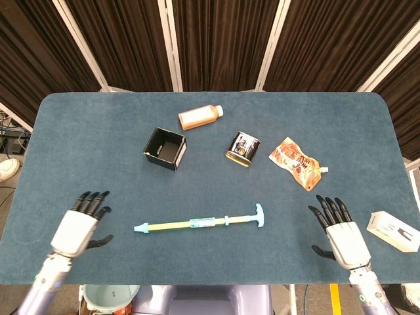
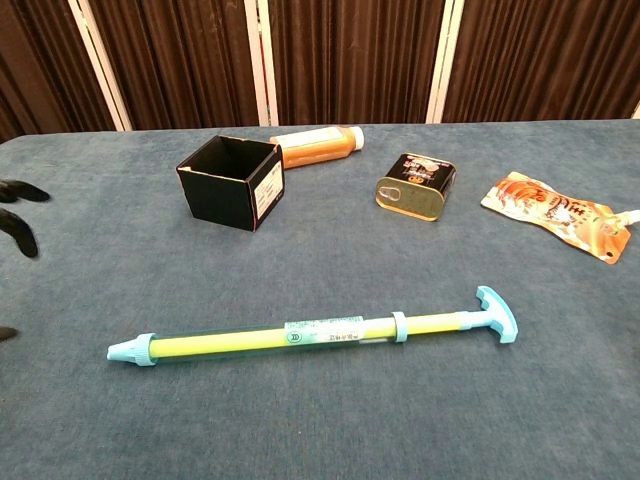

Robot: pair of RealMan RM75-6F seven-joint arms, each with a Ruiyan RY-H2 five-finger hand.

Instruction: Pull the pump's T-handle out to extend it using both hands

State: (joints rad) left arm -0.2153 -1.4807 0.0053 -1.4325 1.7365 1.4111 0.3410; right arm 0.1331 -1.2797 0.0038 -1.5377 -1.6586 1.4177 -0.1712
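The pump [image 1: 200, 222] lies flat on the table [image 1: 98, 138], T-handle [image 1: 260, 214] at its right end, pale blue tip at its left. My left hand [image 1: 79, 226] hovers off the pump's tip end, fingers spread, gripping nothing and not touching it. My right hand [image 1: 341, 235] hangs well beyond the T-handle, fingers fanned wide, nothing in it. Behind the pump sit a black box [image 1: 165, 148], an orange bottle [image 1: 199, 117], a tin [image 1: 243, 149] and an orange pouch [image 1: 297, 162].
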